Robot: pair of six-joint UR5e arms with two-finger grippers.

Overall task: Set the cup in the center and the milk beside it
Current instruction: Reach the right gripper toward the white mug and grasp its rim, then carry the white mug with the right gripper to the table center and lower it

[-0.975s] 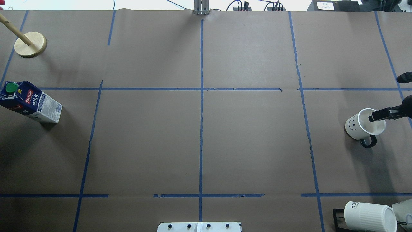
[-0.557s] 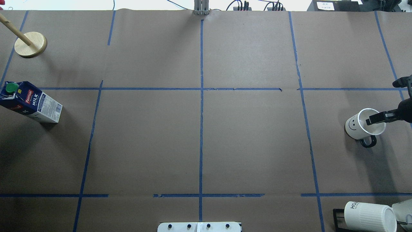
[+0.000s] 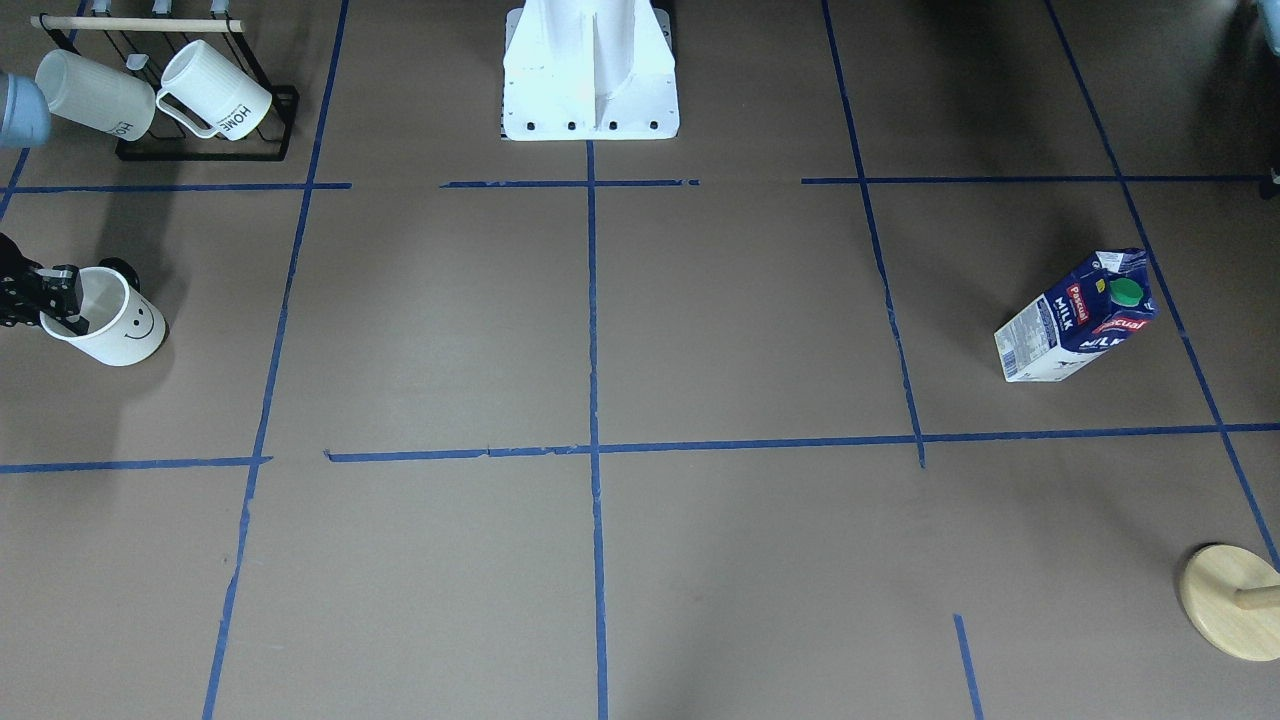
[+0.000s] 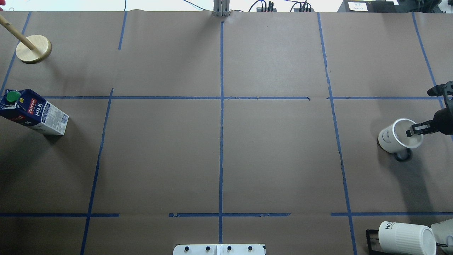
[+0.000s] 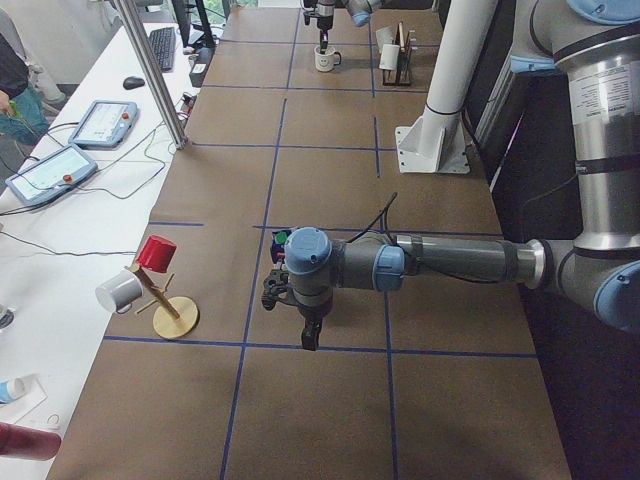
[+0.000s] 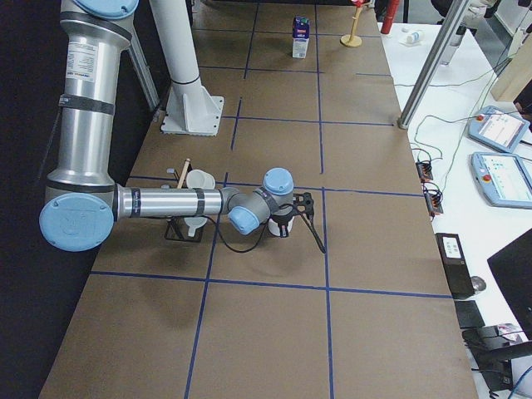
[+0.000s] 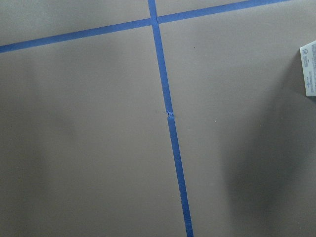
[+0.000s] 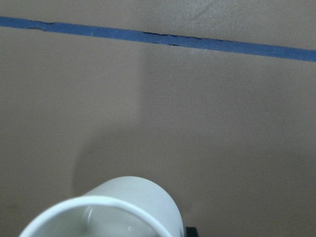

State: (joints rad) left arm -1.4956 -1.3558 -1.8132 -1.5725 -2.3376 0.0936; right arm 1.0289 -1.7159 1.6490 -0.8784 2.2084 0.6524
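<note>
The cup (image 4: 393,140) is a white mug with a smiley face, and it stands at the table's far right; in the front view (image 3: 118,325) it is at the left. My right gripper (image 4: 413,130) is shut on its rim, with one finger inside. The right wrist view shows the cup's rim (image 8: 106,207) at the bottom edge. The milk (image 4: 33,113) stands at the far left, also seen in the front view (image 3: 1075,320). The center crossing (image 4: 221,97) is bare. My left gripper (image 5: 308,335) hovers beside the milk; I cannot tell whether it is open or shut.
A wooden stand (image 4: 33,49) is at the back left. A black rack holding ribbed "HOME" mugs (image 4: 405,237) is at the front right, close to the cup. The robot's white base (image 3: 590,70) sits at the table's near edge.
The right gripper's fingers moved down and closed on the cup's right rim. The cup turned and shifted slightly, its face and handle now less visible. The milk has not moved.
</note>
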